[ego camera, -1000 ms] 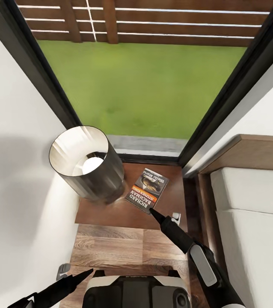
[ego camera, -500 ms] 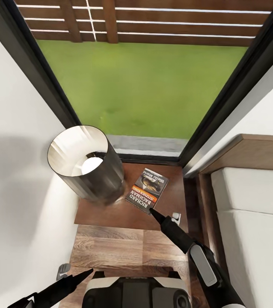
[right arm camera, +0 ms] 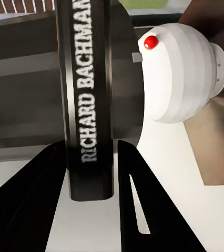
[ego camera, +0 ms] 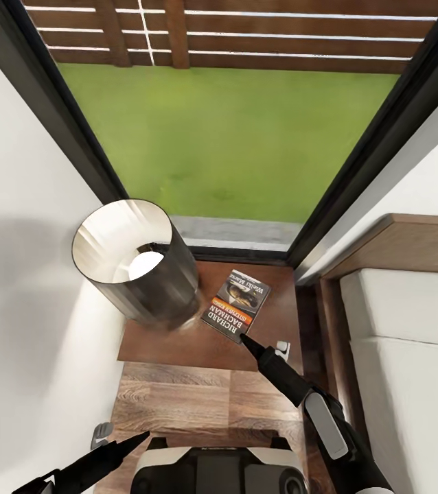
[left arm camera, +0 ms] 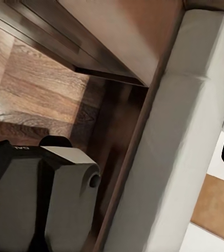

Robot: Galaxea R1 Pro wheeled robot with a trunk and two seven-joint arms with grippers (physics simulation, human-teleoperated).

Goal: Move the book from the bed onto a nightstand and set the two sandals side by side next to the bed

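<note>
Right wrist view: right gripper (right arm camera: 91,173) fingers astride book (right arm camera: 85,94) spine.

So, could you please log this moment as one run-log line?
book: held above nightstand beside lamp | right gripper: at book's near edge, jaws astride spine | left gripper: low, idle | sandals: pending

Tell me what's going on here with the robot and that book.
The robot is at the nightstand beside the bed. The book is held above the nightstand top next to a lamp with a dark cylindrical shade. The right gripper sits at the book's near corner; in the right wrist view its fingers straddle the spine, gripping the book. The left gripper hangs low near the robot's base, holding nothing.
</note>
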